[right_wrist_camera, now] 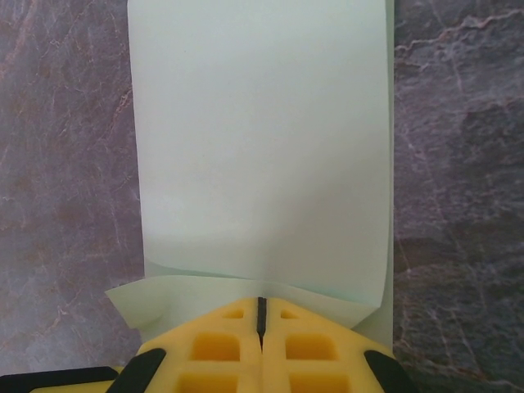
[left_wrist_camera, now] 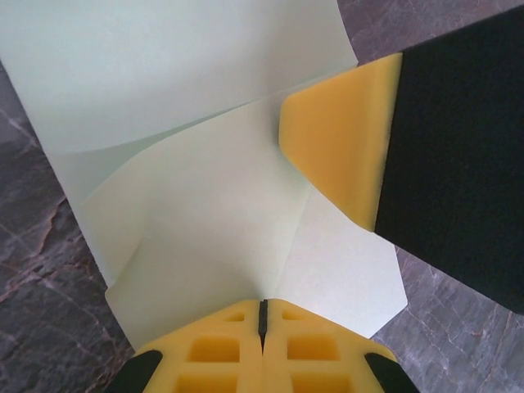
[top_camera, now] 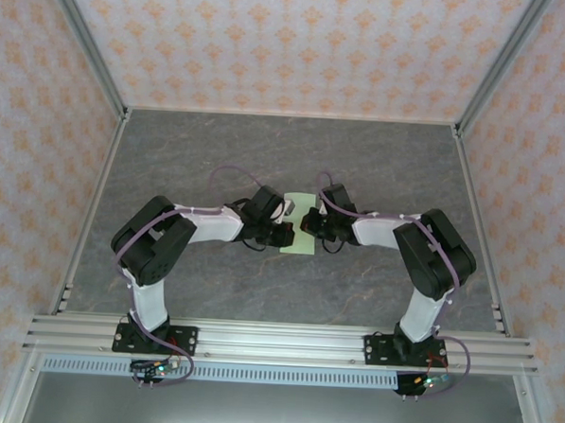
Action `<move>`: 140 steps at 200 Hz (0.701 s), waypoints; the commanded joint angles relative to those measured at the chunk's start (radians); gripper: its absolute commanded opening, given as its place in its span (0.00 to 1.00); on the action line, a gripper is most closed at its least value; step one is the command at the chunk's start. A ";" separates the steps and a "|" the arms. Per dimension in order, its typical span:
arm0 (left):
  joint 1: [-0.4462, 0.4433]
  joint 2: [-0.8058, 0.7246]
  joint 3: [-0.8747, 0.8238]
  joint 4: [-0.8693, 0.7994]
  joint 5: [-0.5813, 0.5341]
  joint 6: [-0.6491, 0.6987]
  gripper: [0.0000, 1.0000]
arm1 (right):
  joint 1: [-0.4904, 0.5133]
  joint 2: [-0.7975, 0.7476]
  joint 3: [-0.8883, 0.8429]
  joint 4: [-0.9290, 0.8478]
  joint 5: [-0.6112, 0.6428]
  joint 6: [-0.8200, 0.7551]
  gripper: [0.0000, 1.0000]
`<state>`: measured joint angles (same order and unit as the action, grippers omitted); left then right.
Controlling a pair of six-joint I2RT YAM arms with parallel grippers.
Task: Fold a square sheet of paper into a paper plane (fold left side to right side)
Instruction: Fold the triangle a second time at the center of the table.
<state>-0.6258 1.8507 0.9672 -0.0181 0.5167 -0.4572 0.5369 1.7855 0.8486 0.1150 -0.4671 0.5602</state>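
Grey marbled desk point(top_camera: 267, 154), patterned walls point(top_camera: 272, 40) — square sheet of paper point(top_camera: 297, 247) at desk centre, partly folded, flaps lifting. Left claw point(left_wrist_camera: 262, 315) and right claw point(right_wrist_camera: 262, 311) nearly closed, probably pinching the paper, tips pressing it down. Mid-crease, probably; next, firm flattening needed.

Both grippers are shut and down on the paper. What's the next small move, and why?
Probably slide the shut left gripper forward along the crease while the shut right gripper pins the square sheet of paper. In the left wrist view the far flap appears bowed rather than flat, so the fold looks unset.
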 commanded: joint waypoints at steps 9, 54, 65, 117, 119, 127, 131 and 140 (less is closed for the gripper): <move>-0.001 0.001 -0.039 -0.089 -0.006 0.062 0.01 | 0.000 0.029 0.001 -0.124 0.074 -0.028 0.02; -0.002 -0.059 -0.112 -0.127 0.009 0.115 0.01 | 0.000 0.030 0.004 -0.144 0.086 -0.036 0.02; -0.002 -0.071 -0.133 -0.128 0.011 0.117 0.01 | 0.000 0.029 0.006 -0.145 0.087 -0.036 0.02; -0.002 -0.145 -0.235 -0.126 -0.018 0.106 0.01 | 0.000 0.030 0.007 -0.151 0.086 -0.039 0.02; -0.002 -0.148 -0.237 -0.128 -0.020 0.105 0.01 | 0.001 0.031 0.007 -0.151 0.086 -0.040 0.02; -0.002 -0.160 -0.245 -0.133 -0.029 0.103 0.01 | 0.000 0.030 0.008 -0.150 0.085 -0.040 0.02; -0.001 -0.166 -0.246 -0.136 -0.033 0.101 0.01 | 0.000 0.030 0.008 -0.150 0.084 -0.040 0.02; 0.001 -0.179 -0.252 -0.140 -0.042 0.098 0.01 | 0.000 0.028 0.007 -0.149 0.084 -0.040 0.02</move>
<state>-0.6262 1.6939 0.7689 0.0013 0.5175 -0.3653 0.5392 1.7855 0.8642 0.0746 -0.4625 0.5446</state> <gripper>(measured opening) 0.059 0.066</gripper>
